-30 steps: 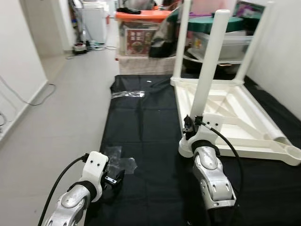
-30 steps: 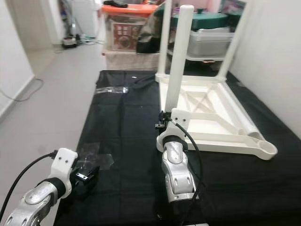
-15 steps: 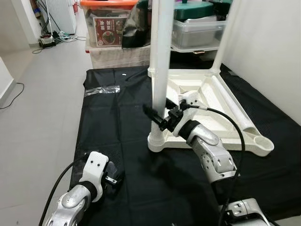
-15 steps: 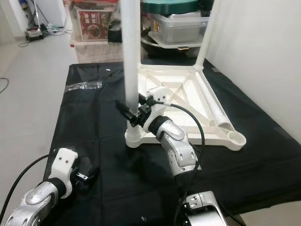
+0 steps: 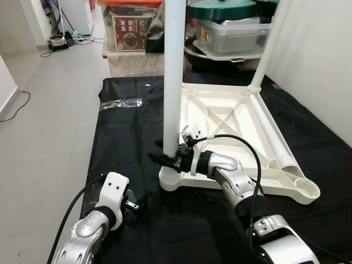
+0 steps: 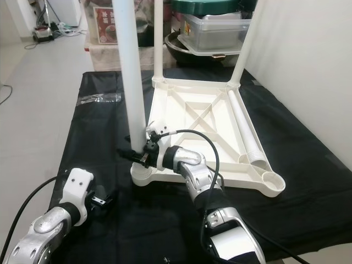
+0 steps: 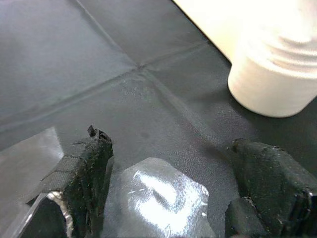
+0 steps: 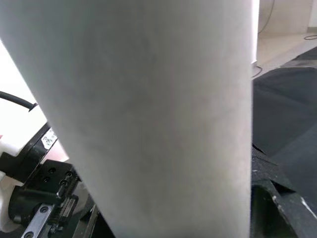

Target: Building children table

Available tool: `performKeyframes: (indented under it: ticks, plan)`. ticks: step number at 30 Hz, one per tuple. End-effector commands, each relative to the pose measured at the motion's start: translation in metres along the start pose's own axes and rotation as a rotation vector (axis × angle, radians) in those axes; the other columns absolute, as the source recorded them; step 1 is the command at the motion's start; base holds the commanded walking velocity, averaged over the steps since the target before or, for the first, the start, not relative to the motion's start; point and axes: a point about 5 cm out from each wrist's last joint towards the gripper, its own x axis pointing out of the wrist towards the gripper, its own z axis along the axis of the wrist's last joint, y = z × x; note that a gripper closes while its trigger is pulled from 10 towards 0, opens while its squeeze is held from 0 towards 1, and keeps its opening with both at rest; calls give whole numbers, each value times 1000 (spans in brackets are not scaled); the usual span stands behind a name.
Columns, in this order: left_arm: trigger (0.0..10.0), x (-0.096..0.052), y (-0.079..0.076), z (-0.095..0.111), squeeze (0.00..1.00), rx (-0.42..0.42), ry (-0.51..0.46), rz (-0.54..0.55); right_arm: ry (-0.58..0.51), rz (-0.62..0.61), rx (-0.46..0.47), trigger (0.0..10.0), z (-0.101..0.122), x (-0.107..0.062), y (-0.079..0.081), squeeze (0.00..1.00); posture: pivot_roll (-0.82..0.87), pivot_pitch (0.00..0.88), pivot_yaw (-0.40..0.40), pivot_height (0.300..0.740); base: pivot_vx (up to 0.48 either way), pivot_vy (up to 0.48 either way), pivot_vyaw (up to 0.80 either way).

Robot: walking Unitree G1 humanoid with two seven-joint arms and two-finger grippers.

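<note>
Resting low on the black floor sheet (image 5: 137, 143), the left gripper (image 7: 173, 193) is held with jaws open over a clear plastic scrap (image 7: 158, 203). The upright white plastic table leg (image 5: 174, 82), standing in the near-left corner of the upturned white table top (image 5: 242, 126), is clasped near its base by the right gripper (image 5: 168, 159).

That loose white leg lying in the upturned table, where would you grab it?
Probably mid-length on the loose leg, pincer coming from above and closing across its round sides. It lies flat along the tabletop's right rim, so ends are boxed in while its top is exposed.
</note>
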Motion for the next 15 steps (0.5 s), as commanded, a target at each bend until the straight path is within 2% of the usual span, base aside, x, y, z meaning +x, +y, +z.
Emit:
performKeyframes:
  ticks: [1,2,3,4,5,6,7,8,10,11,12,13,14,15]
  plan:
    - [10000,-4,0,-6,0,13,18,-1,-33,-215,-32,0,5,3,-9,0,142,0,-85,740,0,0,0]
    - [10000,-4,0,-6,0,13,18,-1,-33,-215,-32,0,5,3,-9,0,142,0,-85,740,0,0,0]
    - [10000,-5,0,-8,0,7,21,4,16,-548,5,0,-2,-7,-27,0,126,0,-78,740,0,0,0]
    - [10000,-7,-2,-10,0,1,24,6,116,-932,65,0,-21,-35,-40,0,117,0,-77,740,0,0,0]
    - [10000,-7,-2,-10,0,1,24,6,116,-932,65,0,-21,-35,-40,0,117,0,-77,740,0,0,0]
    - [10000,-7,-4,-11,0,-5,27,3,196,-1197,106,0,-40,-65,-37,0,123,0,-78,740,0,0,0]
    - [10000,-7,-4,-11,0,-5,27,3,196,-1197,106,0,-40,-65,-37,0,123,0,-78,740,0,0,0]
    - [10000,-6,-6,-12,0,-9,29,-2,273,-1357,143,0,-55,-88,-25,0,104,0,-63,740,0,0,0]
    - [10000,-6,-6,-12,0,-9,29,-2,273,-1357,143,0,-55,-88,-25,0,104,0,-63,740,0,0,0]
    - [10000,-5,-7,-11,0,-12,29,-7,314,-1410,163,0,-61,-100,-14,0,91,0,-54,740,0,0,0]
    - [10000,-5,-7,-11,0,-12,29,-7,314,-1410,163,0,-61,-100,-14,0,91,0,-54,740,0,0,0]
    - [10000,-3,-7,-10,0,-10,28,-14,305,-1400,152,10000,-57,-105,-10,0,86,0,-48,740,0,0,0]
    - [10000,-1,-7,-9,0,-8,27,-20,266,-1333,160,10000,-50,-102,-10,0,76,0,-34,740,0,0,0]
    - [10000,-1,-7,-9,0,-8,27,-20,266,-1333,160,10000,-50,-102,-10,0,76,0,-34,740,0,0,0]
